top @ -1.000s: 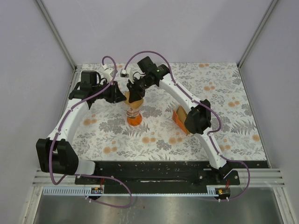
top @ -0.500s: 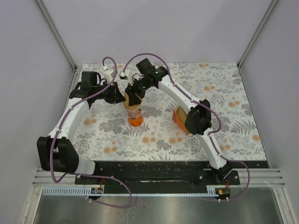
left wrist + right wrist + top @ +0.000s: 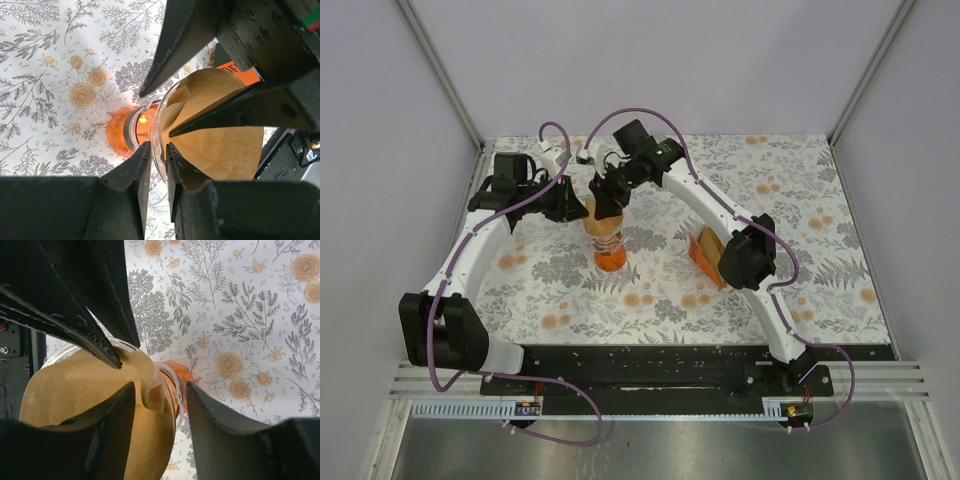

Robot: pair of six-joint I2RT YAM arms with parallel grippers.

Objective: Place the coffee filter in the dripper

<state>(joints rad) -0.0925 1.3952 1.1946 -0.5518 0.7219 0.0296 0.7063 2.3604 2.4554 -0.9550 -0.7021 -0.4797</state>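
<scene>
in the one dripper (image 3: 609, 254) sits one coffee filter (image 3: 220, 140).

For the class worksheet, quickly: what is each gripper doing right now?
Left gripper: closed on the dripper rim.
Right gripper: open, astride the coffee filter edge, gripping nothing.

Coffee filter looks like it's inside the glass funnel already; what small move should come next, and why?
Probably close the right gripper on the coffee filter's edge, to adjust how it sits. The coffee filter sits inside the funnel of the dripper, the right jaws stand open around the filter's edge, and the left gripper pinches the rim, steadying it.
</scene>
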